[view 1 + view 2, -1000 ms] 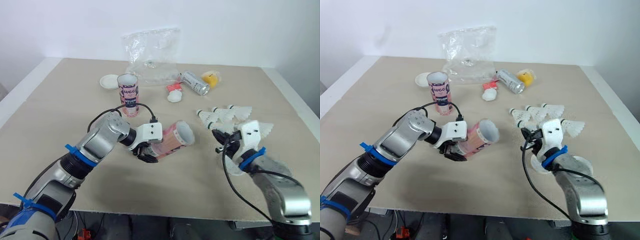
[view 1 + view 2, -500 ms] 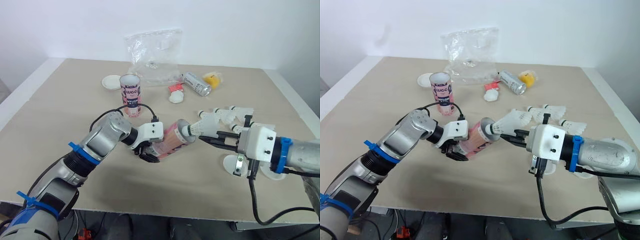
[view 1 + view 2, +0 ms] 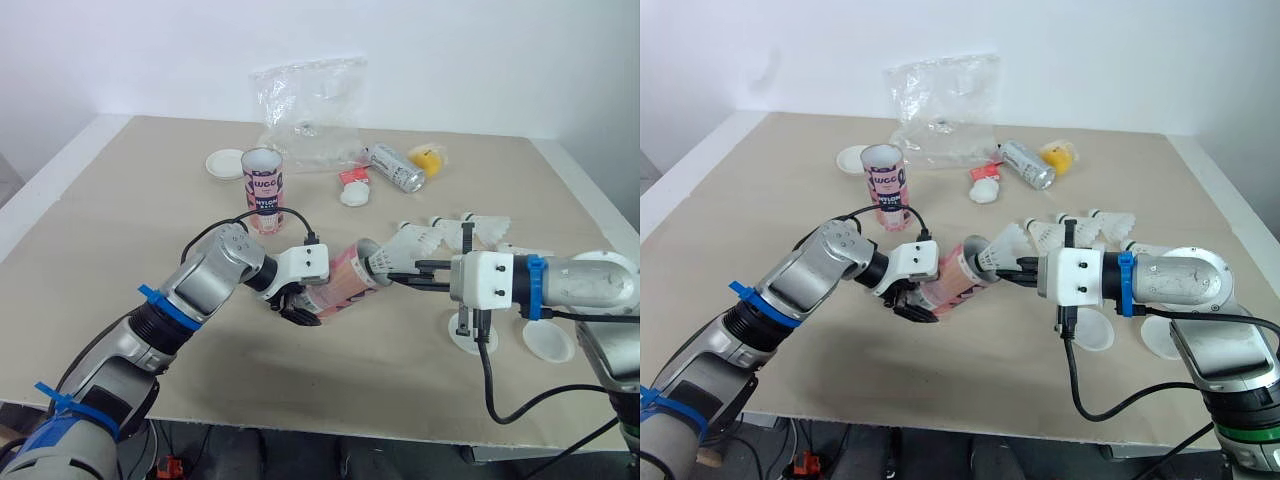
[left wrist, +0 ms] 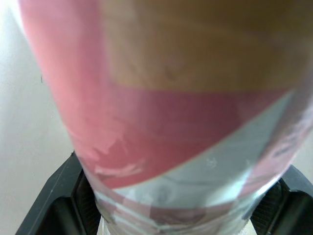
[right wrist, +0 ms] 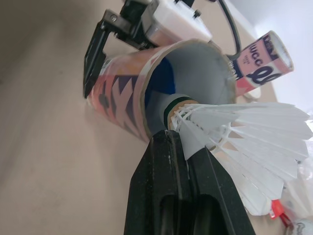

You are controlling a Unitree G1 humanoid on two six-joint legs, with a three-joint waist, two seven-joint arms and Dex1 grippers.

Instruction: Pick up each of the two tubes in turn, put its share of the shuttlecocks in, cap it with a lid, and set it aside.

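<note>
While left jaws clamp the tilted tube [image 3: 345, 285], right jaws pinch a shuttlecock [image 3: 400, 248], cork in its mouth

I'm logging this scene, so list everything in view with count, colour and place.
held tube: one, pink and white, tilted in the left gripper
standing tube: one, pink, upright, left of centre
held shuttlecock: one, white, cork at the held tube's mouth
loose shuttlecocks: at least three, white, behind the right arm
lids: three, white, one beside the standing tube, two by the right arm
plastic bag: one, clear, far edge
can: one, silver, lying beside the bag
yellow item: one, beside the can
small items: two, white and red, near the can
table: one, beige
left gripper: shut on the held tube
right gripper: shut on the held shuttlecock
</note>
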